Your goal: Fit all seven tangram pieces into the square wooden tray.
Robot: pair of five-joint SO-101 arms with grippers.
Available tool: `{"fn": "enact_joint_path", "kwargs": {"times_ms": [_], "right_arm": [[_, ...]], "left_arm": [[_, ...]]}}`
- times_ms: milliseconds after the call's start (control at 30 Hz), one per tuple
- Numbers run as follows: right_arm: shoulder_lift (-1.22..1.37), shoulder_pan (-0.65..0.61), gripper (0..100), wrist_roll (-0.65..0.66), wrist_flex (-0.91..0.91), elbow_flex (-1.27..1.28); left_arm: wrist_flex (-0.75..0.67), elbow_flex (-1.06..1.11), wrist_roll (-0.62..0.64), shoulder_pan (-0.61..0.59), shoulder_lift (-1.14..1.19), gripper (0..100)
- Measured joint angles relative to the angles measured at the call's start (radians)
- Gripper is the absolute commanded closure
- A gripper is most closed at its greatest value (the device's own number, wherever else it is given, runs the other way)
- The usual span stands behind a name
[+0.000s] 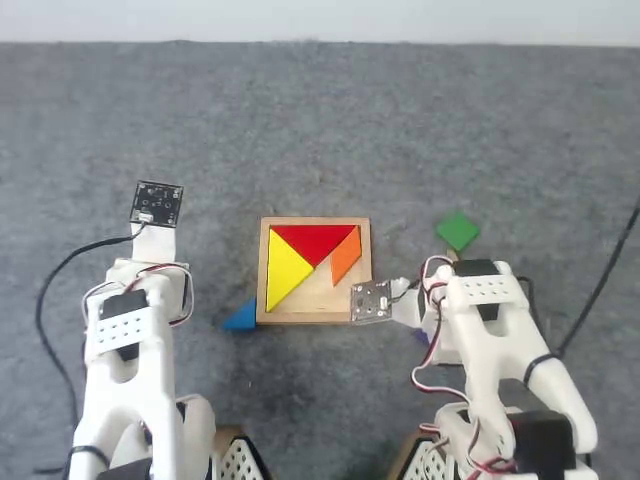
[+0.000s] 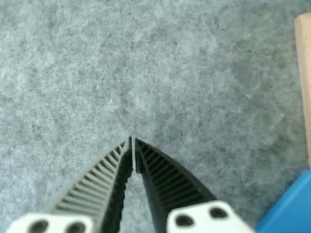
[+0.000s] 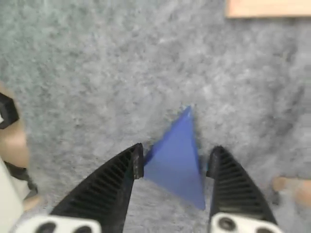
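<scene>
The square wooden tray (image 1: 314,314) lies mid-table and holds a red triangle (image 1: 313,243), a yellow triangle (image 1: 283,272) and an orange piece (image 1: 346,262). A light blue triangle (image 1: 241,317) rests on the carpet against the tray's left lower corner, also seen as the blue piece (image 2: 286,208) in the left wrist view. A green square (image 1: 458,231) lies right of the tray. My right gripper (image 3: 177,160) is open, its fingers on either side of a darker blue triangle (image 3: 175,155) flat on the carpet. My left gripper (image 2: 132,141) is shut over bare carpet, left of the tray edge (image 2: 304,73).
Grey carpet covers the table. The left arm (image 1: 130,330) stands left of the tray, the right arm (image 1: 485,310) close to its right lower corner. A corner of the tray (image 3: 267,7) shows beyond the right gripper. Open carpet stretches behind the tray.
</scene>
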Motion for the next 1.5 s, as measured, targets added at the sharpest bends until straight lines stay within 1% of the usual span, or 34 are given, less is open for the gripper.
{"fn": "enact_joint_path", "kwargs": {"times_ms": [100,300,433,567,633,767,833,900,1000,1100,1167,1233,1333,1500], "right_arm": [[0.005,0.012,89.0,-0.026,-0.043,-0.002],[0.005,0.017,89.4,-0.066,-0.054,0.002],[0.003,0.017,93.6,-0.104,-0.081,0.008],[0.012,0.017,93.7,-0.126,-0.1,0.003],[0.012,0.017,90.1,-0.127,-0.1,0.005],[0.006,0.017,73.0,-0.133,-0.094,0.014],[-0.02,0.017,65.7,-0.133,-0.044,0.025],[-0.072,0.02,63.4,-0.132,0.008,0.028],[-0.19,0.02,65.3,-0.069,0.126,0.028],[-0.328,0.048,65.5,0.041,0.259,0.043],[-0.408,0.072,65.5,0.117,0.292,0.089],[-0.443,0.094,65.5,0.152,0.29,0.141],[-0.442,0.089,65.5,0.164,0.229,0.189],[-0.285,0.097,65.6,0.175,0.051,0.206]], "left_arm": [[0.0,0.0,0.0,0.002,0.0,98],[0.0,0.0,0.0,0.002,0.0,98],[0.0,0.0,0.0,0.002,0.0,98],[0.0,0.0,0.0,0.002,0.0,98],[0.0,0.0,0.0,0.0,0.0,98],[0.0,0.0,0.0,0.0,0.0,98],[0.0,0.0,0.0,0.0,0.0,98],[0.0,0.0,0.0,0.0,0.0,98],[0.0,0.0,0.0,0.0,0.0,98],[0.0,0.0,0.0,0.0,0.0,98],[0.0,0.0,0.0,0.002,0.0,98],[0.0,0.0,0.0,0.002,0.0,98],[0.0,0.0,0.0,0.002,0.0,98],[0.0,0.0,0.0,0.002,0.0,98]]}}
